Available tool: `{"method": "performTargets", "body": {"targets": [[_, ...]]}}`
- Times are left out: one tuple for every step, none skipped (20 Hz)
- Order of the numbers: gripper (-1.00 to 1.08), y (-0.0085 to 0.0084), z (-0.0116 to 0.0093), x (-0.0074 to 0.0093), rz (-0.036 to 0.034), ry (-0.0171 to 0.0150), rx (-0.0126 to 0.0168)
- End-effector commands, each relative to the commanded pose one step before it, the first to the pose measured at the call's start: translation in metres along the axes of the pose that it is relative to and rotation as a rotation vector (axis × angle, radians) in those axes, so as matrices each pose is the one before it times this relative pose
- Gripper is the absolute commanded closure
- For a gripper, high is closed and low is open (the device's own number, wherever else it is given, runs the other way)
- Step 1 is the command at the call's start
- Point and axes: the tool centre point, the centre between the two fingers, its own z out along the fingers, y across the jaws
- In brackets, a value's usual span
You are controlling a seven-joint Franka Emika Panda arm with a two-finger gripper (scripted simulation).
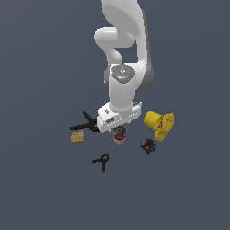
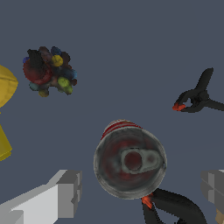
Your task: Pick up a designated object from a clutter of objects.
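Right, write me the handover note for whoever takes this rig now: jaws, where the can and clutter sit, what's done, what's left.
Gripper: jaws open, one finger either side of the can, nothing held.
Can: upright on the floor, lid up, directly below the wrist; not lifted.
Clutter: large black clamp close beside the can, its orange tip near the lid rim in the wrist view; small black clamp, tan square, multicoloured bit, yellow cup and yellow piece lie around it.
Done: arm positioned over the can.
Left: lower, close, lift; watch the large clamp.

Exterior high and far, wrist close, straight down
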Motion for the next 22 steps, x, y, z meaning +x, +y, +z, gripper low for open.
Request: {"method": "performTargets", "body": {"targets": [[-0.92,-0.00239,0.00634,0.00022,-0.02089,0.00182,0.00069],[-0.92,-0.00053,0.00134,-0.00002,-0.00408,0.00012,0.00026],[-0.92,-0.00034,0.00080,0.00000,-0.00248,0.00007,0.00016],[-0.92,-0.00005,0.00027,-0.00003,-0.00069,0.00002,0.00005],[-0.92,0.00029,-0.00115,-0.00020,0.00477,-0.00124,0.00027],[-0.92,0.00001,0.00034,-0.00001,0.00000,0.00000,0.00000],[-0.92,0.00003,0.00100,-0.00004,0.00000,0.00000,0.00000],[-0.92,0.00004,0.00167,-0.00007,0.00000,0.00000,0.00000],[-0.92,-0.00027,0.00226,0.00003,-0.00067,0.00018,0.00001],[-0.92,0.00007,0.00302,-0.00014,0.00000,0.00000,0.00000],[-0.92,-0.00024,0.00362,-0.00004,-0.00067,0.00018,0.00002],[-0.92,0.00010,0.00438,-0.00021,0.00000,0.00000,0.00000],[-0.92,-0.00035,0.00491,-0.00005,-0.00094,0.00025,0.00003],[-0.92,0.00013,0.00560,-0.00026,0.00000,0.00000,0.00000],[-0.92,-0.00031,0.00518,-0.00001,-0.00094,0.00025,0.00001],[-0.92,-0.00017,0.00459,0.00001,-0.00067,0.00017,-0.00001],[-0.92,0.00017,0.00405,-0.00005,0.00000,0.00000,0.00000],[-0.92,-0.00015,0.00332,0.00017,-0.00067,0.00015,-0.00008],[-0.92,0.00019,0.00275,0.00009,0.00000,0.00000,0.00000],[-0.92,0.00018,0.00208,0.00013,0.00000,0.00000,0.00000],[-0.92,0.00014,0.00144,0.00013,0.00000,0.00000,0.00000],[-0.92,0.00010,0.00084,0.00010,0.00000,0.00000,0.00000]]}}
